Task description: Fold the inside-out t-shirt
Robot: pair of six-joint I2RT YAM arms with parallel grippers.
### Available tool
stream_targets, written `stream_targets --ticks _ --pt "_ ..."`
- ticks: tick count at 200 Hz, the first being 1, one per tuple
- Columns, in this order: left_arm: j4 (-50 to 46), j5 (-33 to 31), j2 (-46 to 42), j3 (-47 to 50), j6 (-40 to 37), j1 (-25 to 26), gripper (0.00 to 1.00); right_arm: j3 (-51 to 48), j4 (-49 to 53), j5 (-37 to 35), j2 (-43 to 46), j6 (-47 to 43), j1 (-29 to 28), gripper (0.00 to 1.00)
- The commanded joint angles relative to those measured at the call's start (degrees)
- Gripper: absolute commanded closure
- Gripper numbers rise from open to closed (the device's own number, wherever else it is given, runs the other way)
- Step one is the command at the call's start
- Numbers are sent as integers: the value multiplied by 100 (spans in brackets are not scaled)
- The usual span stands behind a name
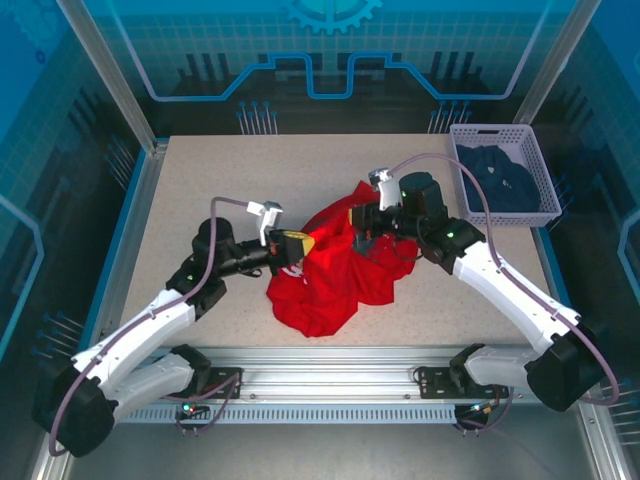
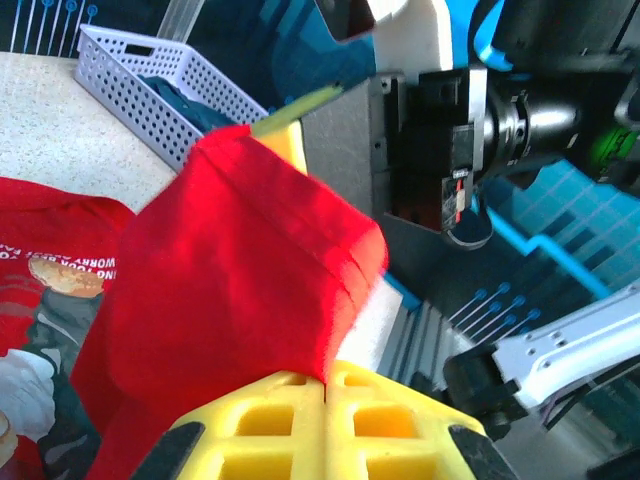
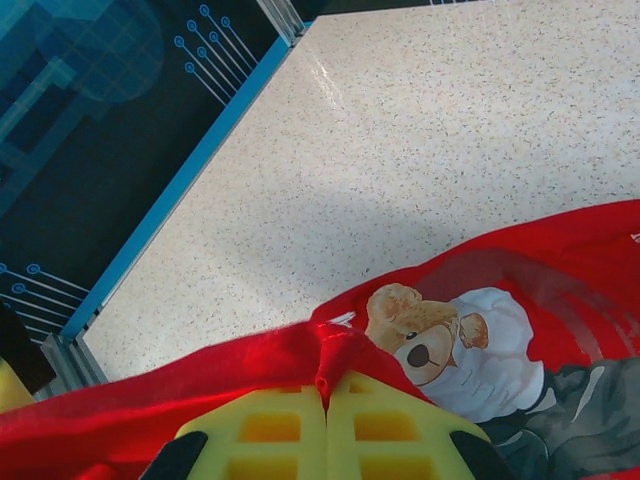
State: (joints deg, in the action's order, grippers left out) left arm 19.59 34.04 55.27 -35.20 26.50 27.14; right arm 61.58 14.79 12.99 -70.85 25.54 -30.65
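Where the shirt lay: the inside-out t-shirt [image 1: 335, 285] sat crumpled mid-worktop [image 1: 200, 180], its upper edge held up between both arms.
Left side: the left tool [image 1: 295, 243] was pinched tight on a red fold, pads together.
Right side: the right tool [image 1: 362, 218] was clamped on another edge, the bear print just beyond it.
Done: by my judgement nothing was folded; the cloth was only gathered.
Left to do: spreading it flat, then every fold.
Bystander: a navy garment [image 1: 500, 180] lay in the basket [image 1: 545, 190], well apart.

One red t-shirt [image 1: 335, 285] on one table [image 1: 200, 200]. Two robot arms flank the shirt: left arm [image 1: 140, 335], right arm [image 1: 500, 285]. One white basket [image 1: 505, 219], beyond the shirt's right, holds one dark blue garment [image 1: 500, 175].
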Motion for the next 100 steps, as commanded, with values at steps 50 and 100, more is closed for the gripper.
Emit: stream_targets --ticks 50,100 --pt "-177 -294 -127 273 392 -442 93 418 73 914 -165 -125 113 100" --pt "-1923 -2309 -423 -157 -702 181 63 415 -498 1100 -297 442 -246 100"
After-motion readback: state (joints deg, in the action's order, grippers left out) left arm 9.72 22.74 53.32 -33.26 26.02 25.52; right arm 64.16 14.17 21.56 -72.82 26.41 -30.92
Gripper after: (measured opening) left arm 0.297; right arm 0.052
